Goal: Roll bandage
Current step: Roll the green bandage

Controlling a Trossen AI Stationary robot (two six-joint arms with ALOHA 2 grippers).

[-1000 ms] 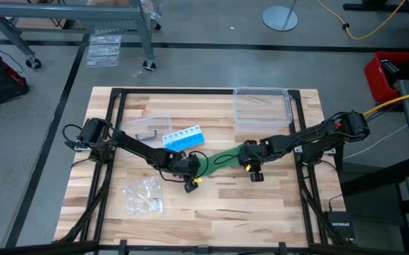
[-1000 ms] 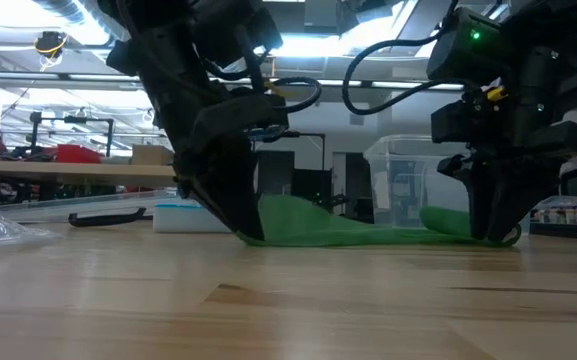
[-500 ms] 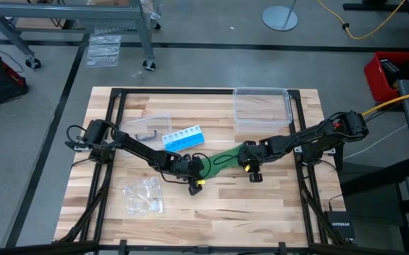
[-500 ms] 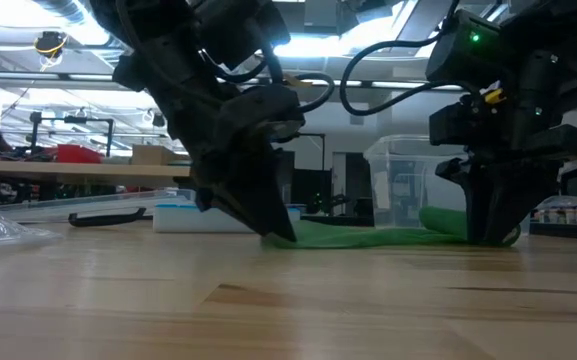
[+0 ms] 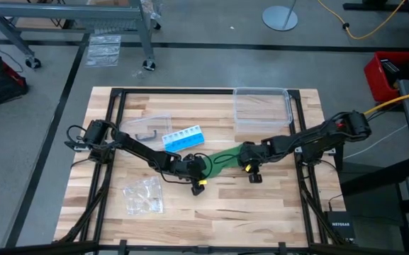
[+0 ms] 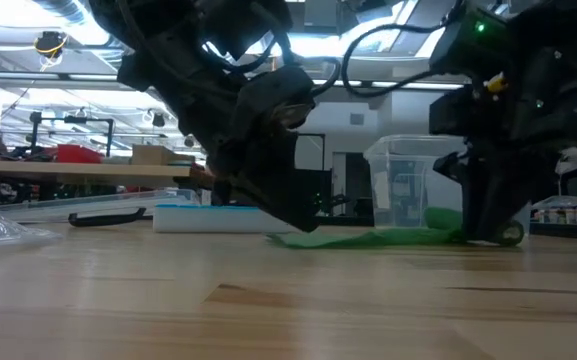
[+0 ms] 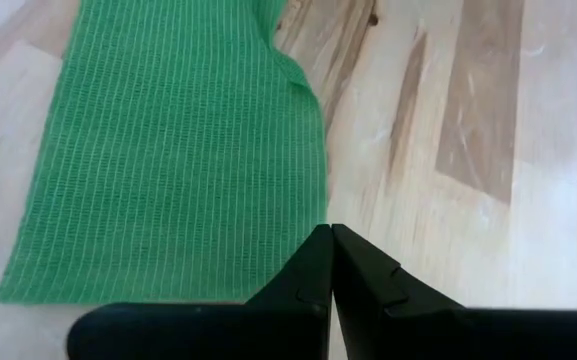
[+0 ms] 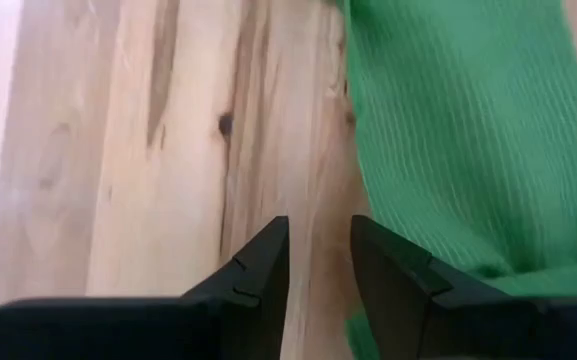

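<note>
Apparently with rolling just begun, the bandage (image 5: 227,156) lies with its right end curled up mid-bench between the clenched, empty left claw (image 7: 330,262) and the released right claw (image 8: 318,262), so next needs an end gripped.

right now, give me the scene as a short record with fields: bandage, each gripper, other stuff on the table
bandage: long green mesh fabric strip, lying flat at the left and loosely curled up at the right end, mid-table between the two grippers
left gripper: fingers shut, empty, low over the wood at the strip's edge
right gripper: fingers slightly apart, over the strip's other end, fabric beside one finger
other items: clear plastic box at the far edge; blue and white pill organizer; small clear plastic bag near the front left
rolling: just begun at the right end
</note>
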